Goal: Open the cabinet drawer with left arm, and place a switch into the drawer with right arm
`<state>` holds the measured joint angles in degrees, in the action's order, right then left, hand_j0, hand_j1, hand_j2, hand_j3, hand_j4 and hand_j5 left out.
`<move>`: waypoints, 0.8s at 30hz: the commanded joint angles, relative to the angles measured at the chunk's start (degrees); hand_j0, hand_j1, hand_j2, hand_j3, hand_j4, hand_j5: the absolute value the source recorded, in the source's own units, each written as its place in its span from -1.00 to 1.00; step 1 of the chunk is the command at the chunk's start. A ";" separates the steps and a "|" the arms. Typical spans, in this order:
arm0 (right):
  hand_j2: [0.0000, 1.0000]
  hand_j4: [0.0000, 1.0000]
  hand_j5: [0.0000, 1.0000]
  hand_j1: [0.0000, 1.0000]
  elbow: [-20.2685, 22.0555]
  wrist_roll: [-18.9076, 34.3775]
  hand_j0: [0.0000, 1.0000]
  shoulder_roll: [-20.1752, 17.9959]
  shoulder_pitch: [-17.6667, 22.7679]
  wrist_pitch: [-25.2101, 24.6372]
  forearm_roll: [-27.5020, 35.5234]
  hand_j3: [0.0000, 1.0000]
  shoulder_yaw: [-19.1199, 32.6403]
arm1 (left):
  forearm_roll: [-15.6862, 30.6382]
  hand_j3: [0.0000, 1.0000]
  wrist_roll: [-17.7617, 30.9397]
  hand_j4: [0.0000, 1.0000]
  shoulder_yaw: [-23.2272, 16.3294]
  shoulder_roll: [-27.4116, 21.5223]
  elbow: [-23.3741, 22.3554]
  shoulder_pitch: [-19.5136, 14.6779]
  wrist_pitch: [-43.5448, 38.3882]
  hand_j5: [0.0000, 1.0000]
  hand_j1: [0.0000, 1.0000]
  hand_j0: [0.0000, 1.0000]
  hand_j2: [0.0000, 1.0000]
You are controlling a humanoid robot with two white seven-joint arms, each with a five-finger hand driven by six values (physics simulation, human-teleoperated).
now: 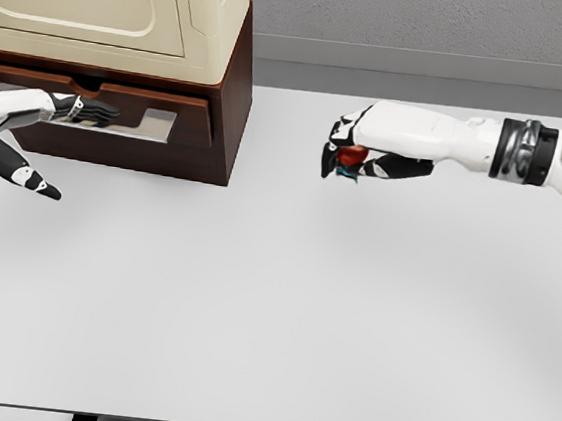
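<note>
The cabinet (131, 14) stands at the back left of the white table, cream on top with a dark brown base. Its drawer (90, 110) is pulled out a little, its pale handle plate showing on the front. My left hand (38, 135) is at the drawer front, fingers reaching onto the handle slot and thumb hanging below. My right hand (352, 153) hovers above the table right of the cabinet, fingers curled around a small red and teal switch (351, 161), mostly hidden by the fingers.
The white table (272, 300) stretches wide toward the near edge. A grey wall runs behind the table. The cabinet's brown side panel (241, 96) faces my right hand.
</note>
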<state>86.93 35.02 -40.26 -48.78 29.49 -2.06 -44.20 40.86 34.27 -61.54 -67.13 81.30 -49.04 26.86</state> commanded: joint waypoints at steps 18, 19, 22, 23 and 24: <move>-0.04 -0.04 -0.04 -0.04 0.08 -0.02 -0.04 1.94 -1.32 -1.37 0.39 -0.04 -0.10 | -2.10 1.00 0.73 1.00 -0.60 -2.12 1.85 0.88 0.39 1.00 1.00 1.00 1.00; -0.04 -0.04 -0.04 -0.04 0.00 -0.02 -0.04 1.94 -1.32 -1.37 0.39 -0.04 -0.10 | -2.10 1.00 0.73 1.00 -0.60 -2.39 2.11 0.97 0.39 1.00 1.00 1.00 1.00; -0.04 -0.04 -0.04 -0.04 0.00 -0.02 -0.04 2.29 -1.41 -1.45 0.39 -0.04 -0.18 | -2.19 1.00 0.73 1.00 -0.51 -2.74 2.64 0.97 0.39 1.00 1.00 1.00 1.00; -0.04 -0.04 -0.04 -0.04 0.00 -0.02 -0.04 2.38 -1.67 -1.46 0.39 -0.04 -0.62 | -2.28 1.00 0.73 1.00 -0.51 -2.74 2.73 0.97 0.39 1.00 1.00 1.00 1.00; -0.04 -0.04 -0.04 -0.04 0.00 -0.02 -0.04 2.47 -1.76 -1.90 0.39 -0.04 -0.80 | -2.37 1.00 0.73 1.00 -0.51 -2.83 2.82 1.06 0.39 1.00 1.00 1.00 1.00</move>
<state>86.91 35.04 -37.92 -50.80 28.03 -2.01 -44.71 41.05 34.51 -61.50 -69.64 84.17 -48.00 27.24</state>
